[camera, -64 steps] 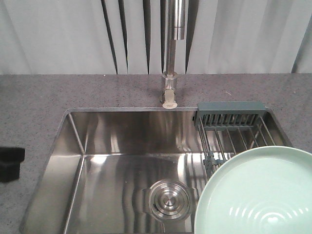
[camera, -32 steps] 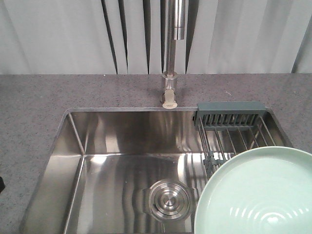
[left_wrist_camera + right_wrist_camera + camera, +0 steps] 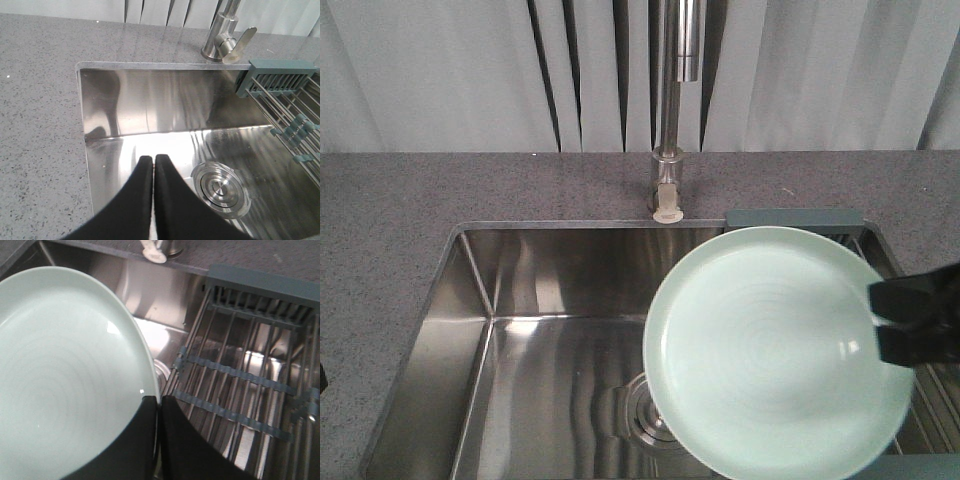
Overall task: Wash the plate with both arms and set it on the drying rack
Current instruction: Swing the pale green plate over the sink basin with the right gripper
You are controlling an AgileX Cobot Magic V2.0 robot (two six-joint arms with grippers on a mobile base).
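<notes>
Since half a second ago the plate (image 3: 760, 350) has swung up and left out of the bottom-right corner of my front view. The right gripper (image 3: 158, 400) has come into sight at the plate's right edge. Its two black fingers (image 3: 142, 435) are pinched onto the plate's rim, one on the face and one behind, with barely a sliver of gap between them. The plate hangs with its face turned toward the front camera, above the drain (image 3: 220, 189), and hides most of it from the front. My left gripper (image 3: 153, 160) is off past the left side of the sink, fingers pressed together with nothing between them. The drying rack (image 3: 250, 365) lies to the right of the drain, spanning the right end of the sink (image 3: 150, 100). In the right wrist view the plate is on the drain side of the rack's rods. The faucet (image 3: 668, 120) stands behind the drain on the grey countertop (image 3: 420, 190).
</notes>
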